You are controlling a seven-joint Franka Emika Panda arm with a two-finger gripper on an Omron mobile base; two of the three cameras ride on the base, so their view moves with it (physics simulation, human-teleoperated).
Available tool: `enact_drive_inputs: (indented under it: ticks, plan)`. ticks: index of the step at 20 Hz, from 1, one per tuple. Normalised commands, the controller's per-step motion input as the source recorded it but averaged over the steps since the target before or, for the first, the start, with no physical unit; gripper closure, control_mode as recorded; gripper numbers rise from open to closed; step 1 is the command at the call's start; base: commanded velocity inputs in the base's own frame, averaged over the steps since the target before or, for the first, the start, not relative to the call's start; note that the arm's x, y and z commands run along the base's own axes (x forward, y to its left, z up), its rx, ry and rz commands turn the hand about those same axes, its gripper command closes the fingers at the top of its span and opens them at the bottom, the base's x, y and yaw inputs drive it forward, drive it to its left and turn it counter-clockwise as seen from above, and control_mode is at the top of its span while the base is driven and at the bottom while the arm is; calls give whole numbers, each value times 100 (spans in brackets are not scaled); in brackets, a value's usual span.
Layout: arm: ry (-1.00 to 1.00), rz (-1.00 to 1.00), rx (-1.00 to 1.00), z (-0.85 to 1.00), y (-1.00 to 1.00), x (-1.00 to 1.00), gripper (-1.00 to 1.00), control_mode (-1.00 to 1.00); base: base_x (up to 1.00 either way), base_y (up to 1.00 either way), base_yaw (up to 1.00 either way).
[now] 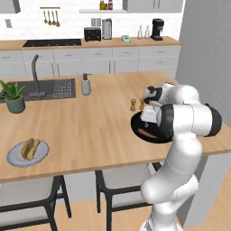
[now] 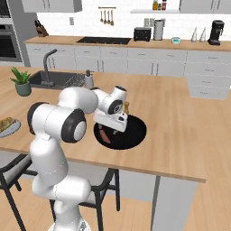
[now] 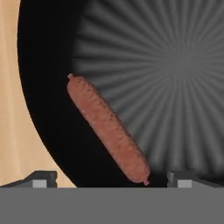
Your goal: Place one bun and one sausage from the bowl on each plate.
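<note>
A wide, shallow black bowl (image 2: 131, 133) sits on the wooden tabletop (image 1: 90, 126), toward its near right edge. Inside it lies a single reddish-brown sausage (image 3: 107, 129), resting on the dark floor of the bowl close to its rim. In the hand view the sausage runs on a slant, and pale wood of the tabletop shows just beyond the bowl's edge.

The robot's white hand (image 3: 111, 177) hangs low over the bowl, directly above the sausage. Its two dark fingertips stand wide apart, one to either side of the sausage's nearer end, and nothing is gripped between them. The arm's bulky white elbow covers part of the bowl in the left base view.

Far off to the left, near the front edge of the tabletop, is a flat light-grey plate (image 1: 13, 158). It holds a bun (image 1: 34, 149).

Just behind the bowl stand two small brown shakers (image 1: 133, 104), side by side and close to the hand. Farther back on the left is a sink (image 1: 54, 88) with a tall grey tap, a grey soap dispenser (image 1: 85, 85) beside it and a potted green plant (image 1: 14, 97) at the left end. Dark-framed stools (image 1: 117, 185) are tucked beneath the near edge of the tabletop.
</note>
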Motion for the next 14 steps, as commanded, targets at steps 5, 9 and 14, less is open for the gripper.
enact_drive_inputs:
  ticks: [5, 9, 14]
  plan:
    - [0, 11, 8, -42, -3, 39, -100, -100, 0, 0, 0]
    - [0, 5, 9, -31, 0, 11, -100, -100, 0, 0, 0]
    - [0, 0, 2, -11, 18, -29, -100, -100, 0, 0, 0]
